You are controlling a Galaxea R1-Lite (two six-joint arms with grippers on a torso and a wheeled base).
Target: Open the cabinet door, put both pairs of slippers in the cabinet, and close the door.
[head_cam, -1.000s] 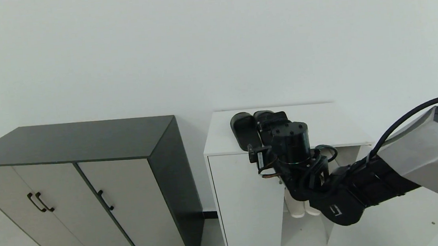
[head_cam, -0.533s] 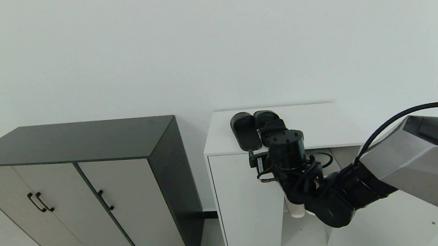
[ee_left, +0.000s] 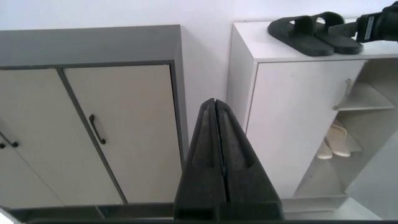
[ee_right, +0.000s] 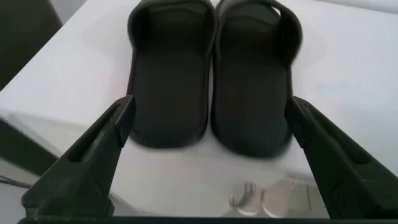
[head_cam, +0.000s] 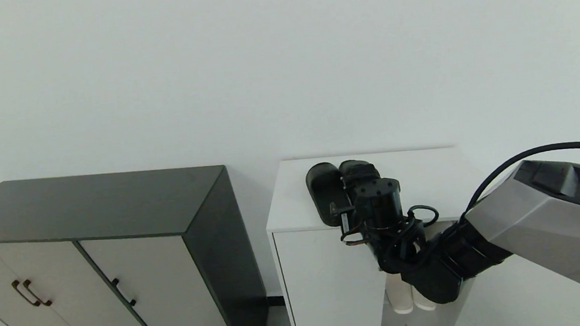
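White wall backs a dark cabinet (head_cam: 94,204), its pale doors (head_cam: 165,300) closed, with a white stand (head_cam: 326,280) just beside it. Black slippers (head_cam: 327,194) lie side by side on the stand's top, near its front edge. The right gripper (ee_right: 211,112) hangs at their heel ends, fingers spread wide, one to either side of the pair. White slippers (head_cam: 412,297) stand in the stand's open compartment below. The left gripper (ee_left: 215,109), pressed together and empty, is well apart, facing the cabinet.
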